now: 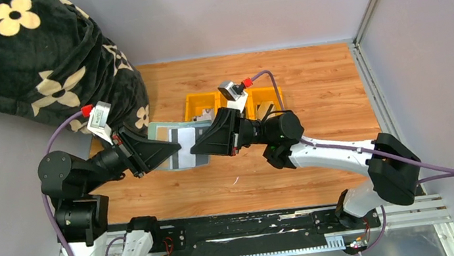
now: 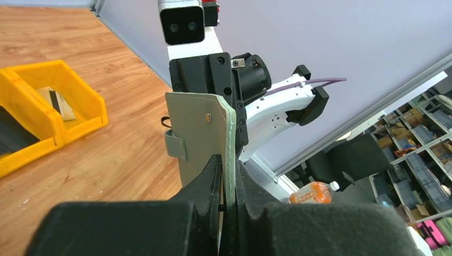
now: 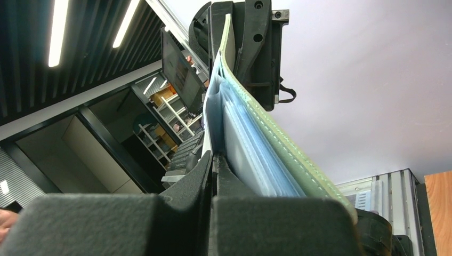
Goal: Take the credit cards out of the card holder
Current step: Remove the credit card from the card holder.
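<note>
The sage green card holder hangs open in the air between my two grippers, over the wooden table. My left gripper is shut on the edge of its green cover, whose small clasp faces the camera. From the other side, my right gripper is shut on a thin white sheet at the holder's inner edge; card or leaf, I cannot tell. The light blue leaves and the green cover lie just right of that finger. A grey credit card with dark stripes shows inside the holder.
A yellow three-compartment tray stands just behind the grippers, with a card in one compartment. A black flowered cushion fills the back left corner. Grey walls close in the table at the back and right.
</note>
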Available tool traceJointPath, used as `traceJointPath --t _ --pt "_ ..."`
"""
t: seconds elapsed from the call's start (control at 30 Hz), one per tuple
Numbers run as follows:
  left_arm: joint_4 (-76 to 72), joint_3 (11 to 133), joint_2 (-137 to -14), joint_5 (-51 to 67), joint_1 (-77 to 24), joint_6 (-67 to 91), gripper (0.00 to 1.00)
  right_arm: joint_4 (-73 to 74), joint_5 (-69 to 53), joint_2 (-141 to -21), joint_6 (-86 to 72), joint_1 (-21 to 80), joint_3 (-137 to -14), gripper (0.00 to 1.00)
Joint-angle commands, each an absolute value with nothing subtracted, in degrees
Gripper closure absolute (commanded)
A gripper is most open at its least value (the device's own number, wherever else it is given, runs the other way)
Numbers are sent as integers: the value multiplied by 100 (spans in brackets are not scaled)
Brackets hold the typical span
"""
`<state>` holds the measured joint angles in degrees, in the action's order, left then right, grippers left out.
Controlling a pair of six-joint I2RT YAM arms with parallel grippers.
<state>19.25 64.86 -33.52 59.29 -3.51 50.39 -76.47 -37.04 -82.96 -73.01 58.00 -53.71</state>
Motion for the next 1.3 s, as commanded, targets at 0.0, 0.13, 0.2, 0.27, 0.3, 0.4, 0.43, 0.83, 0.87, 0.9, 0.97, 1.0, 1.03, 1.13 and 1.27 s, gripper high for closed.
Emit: traceJointPath --t 0.0,0.13,0.2,0.27,0.3,0.4,0.43,0.83,0.87,0.9,0.97,1.0,1.03,1.13,1.27 --pt "1732 6733 -3329 5863 -343 5092 93 -7957 -3855 -8028 -7188 5713 -5332 100" --pt "1731 6728 -3306 5841 -345 5089 94 -7984 -3939 -8076 -7167 5771 -5443 97" --pt "1739 6724 -3305 5853 -343 5081 95 -8021 -3947 -8079 -7187 5783 -5462 85" --pt "1772 6732 -3305 5846 -343 5048 97 -8089 -3896 -8059 -7207 5783 -5436 80" --pt "1782 6732 -3298 5838 -343 5039 97 -8090 -3886 -8044 -7213 5783 -5452 79" --pt "1789 6730 -3287 5819 -344 5027 98 -8062 -3916 -8033 -7237 5783 -5533 84" --pt "1789 6724 -3292 5826 -343 5027 98 -8048 -3927 -8033 -7236 5783 -5538 88" --pt "2049 6882 -3330 5780 -343 4758 99 -6953 -3764 -7486 -6513 5651 -5128 100" --pt "2061 6894 -3337 5769 -343 4755 100 -6762 -3748 -7415 -6380 5651 -5107 100" --pt "2072 6891 -3340 5754 -343 4755 100 -6547 -3727 -7358 -6225 5651 -5094 100" --pt "2075 6876 -3339 5733 -344 4755 100 -6429 -3665 -7302 -6131 5660 -5071 100" --pt "2068 6866 -3332 5717 -351 4748 100 -6437 -3688 -7322 -6131 5660 -5102 100" --pt "2059 6857 -3331 5703 -344 4735 100 -6458 -3716 -7343 -6149 5656 -5137 100" --pt "2205 6919 -3352 5692 -343 4530 100 -6331 -3829 -7304 -6191 5548 -5180 100" --pt "2767 7143 -3380 5510 -343 3887 100 -6083 -3807 -6879 -6412 4976 -4928 100"
